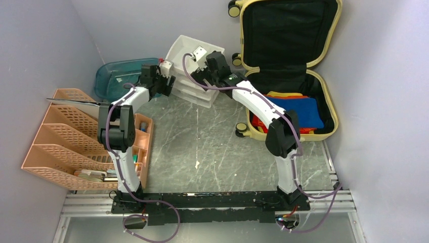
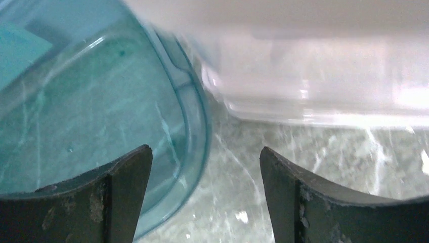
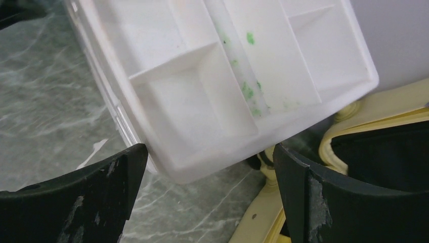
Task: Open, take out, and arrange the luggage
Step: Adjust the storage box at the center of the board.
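Note:
The pale yellow luggage (image 1: 324, 96) lies open at the right, its black-lined lid (image 1: 286, 30) propped against the back wall. Folded blue, red and orange clothes (image 1: 298, 112) lie in its lower half. Its yellow rim (image 3: 374, 109) shows in the right wrist view. My right gripper (image 1: 202, 62) is open and empty over the near corner of the white drawer unit (image 1: 195, 81), whose divided top (image 3: 212, 76) fills the right wrist view. My left gripper (image 1: 167, 76) is open and empty, low between the teal tray (image 2: 86, 116) and the drawer unit (image 2: 324, 76).
The teal tray (image 1: 119, 78) stands at the back left beside the drawer unit. A peach mesh file rack (image 1: 76, 136) with stationery stands along the left. Grey walls close in left, back and right. Marble tabletop (image 1: 202, 147) lies between the arms.

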You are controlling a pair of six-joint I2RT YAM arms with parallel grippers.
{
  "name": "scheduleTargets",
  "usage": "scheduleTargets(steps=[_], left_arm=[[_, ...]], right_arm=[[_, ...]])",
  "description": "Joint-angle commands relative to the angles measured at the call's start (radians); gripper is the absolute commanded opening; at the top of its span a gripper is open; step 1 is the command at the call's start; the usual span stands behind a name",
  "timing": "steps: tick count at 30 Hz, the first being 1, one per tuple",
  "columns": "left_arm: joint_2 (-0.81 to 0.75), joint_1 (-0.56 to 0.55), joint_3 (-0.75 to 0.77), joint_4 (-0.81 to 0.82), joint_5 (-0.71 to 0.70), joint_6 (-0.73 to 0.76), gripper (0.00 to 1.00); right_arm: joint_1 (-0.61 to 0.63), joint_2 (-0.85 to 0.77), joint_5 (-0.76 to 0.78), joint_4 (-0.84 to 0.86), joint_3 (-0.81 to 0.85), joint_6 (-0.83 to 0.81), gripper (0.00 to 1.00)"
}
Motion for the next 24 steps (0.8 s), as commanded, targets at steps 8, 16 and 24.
scheduleTargets(steps=[8, 16, 24], left_arm=[[-0.144, 0.041, -0.136, 0.048, 0.109, -0.023, 0.83], [-0.071, 0.041, -0.045, 0.087, 0.122, -0.042, 0.83], [0.036, 0.036, 0.068, 0.058, 0.142, -0.029, 0.81]], right_arm=[[-0.077, 0.231, 0.155, 0.011, 0.362, 0.03, 1.0], [-0.137, 0.15, -0.001, -0.036, 0.339, 0.084, 1.0], [-0.204, -0.16, -0.294, -0.031, 0.04, 0.122, 1.0]])
